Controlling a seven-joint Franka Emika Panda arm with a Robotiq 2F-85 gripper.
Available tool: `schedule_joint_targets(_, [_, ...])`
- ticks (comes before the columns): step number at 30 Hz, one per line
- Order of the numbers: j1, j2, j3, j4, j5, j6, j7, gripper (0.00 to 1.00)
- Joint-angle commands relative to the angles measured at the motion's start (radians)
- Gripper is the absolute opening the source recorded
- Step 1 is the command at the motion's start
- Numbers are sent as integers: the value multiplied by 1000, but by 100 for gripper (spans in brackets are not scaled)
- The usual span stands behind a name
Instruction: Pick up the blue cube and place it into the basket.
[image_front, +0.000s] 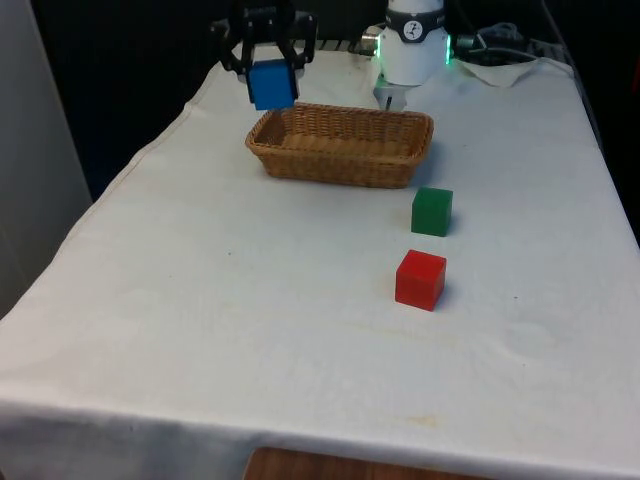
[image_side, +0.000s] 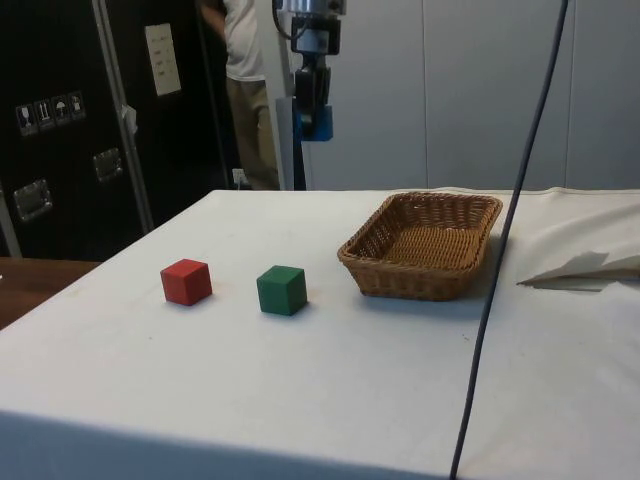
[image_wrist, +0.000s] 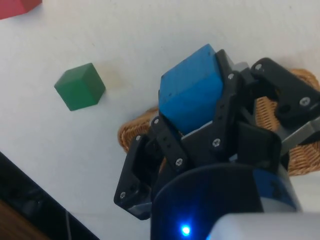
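Blue between black fingers: your gripper (image_front: 270, 62) is clamped on the blue cube (image_front: 271, 84) and holds it aloft in the upper left of the front frame, at the near-left corner of the wicker basket (image_front: 341, 145), high enough, I judge, to clear the rim before the drop. The side frame shows you the air gap between the cube (image_side: 318, 122), top centre, and the basket (image_side: 424, 245) lower right, while the wrist frame shows the cube (image_wrist: 191, 95) gripped by two opposite faces, the green cube (image_wrist: 80, 86) to one side.

Basket (image_front: 340, 145) woven wicker; table (image_front: 250, 330) cloth matt; blue cube (image_front: 271, 84) smooth.
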Motion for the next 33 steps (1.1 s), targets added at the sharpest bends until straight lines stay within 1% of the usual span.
schedule_joint_targets(1, [5, -12, -4, -18, -22, 21, 19, 0])
schedule_joint_targets(3, [5, -18, -4, -25, -23, 24, 20, 0])
schedule_joint_targets(5, [5, -37, -3, -52, -28, 36, 22, 0])
schedule_joint_targets(6, [2, -32, 0, -44, -7, 20, 3, 0])
schedule_joint_targets(7, [5, -43, -4, -60, -30, 40, 23, 0])
schedule_joint_targets(11, [4, -77, -4, -102, -44, 52, 26, 0])
schedule_joint_targets(15, [2, -102, -4, -129, -61, 55, 36, 0])
schedule_joint_targets(16, [2, -94, -1, -117, -37, 40, 17, 0])
schedule_joint_targets(17, [2, -108, -4, -135, -66, 55, 38, 0])
schedule_joint_targets(18, [1, -119, -5, -147, -74, 55, 43, 0])
schedule_joint_targets(25, [-3, -149, -10, -183, -107, 51, 61, 0])
schedule_joint_targets(26, [-1, -143, -9, -175, -82, 42, 43, 0])
schedule_joint_targets(27, [-4, -153, -11, -189, -113, 50, 64, 0])
schedule_joint_targets(33, [-7, -180, -18, -222, -149, 47, 85, 0])
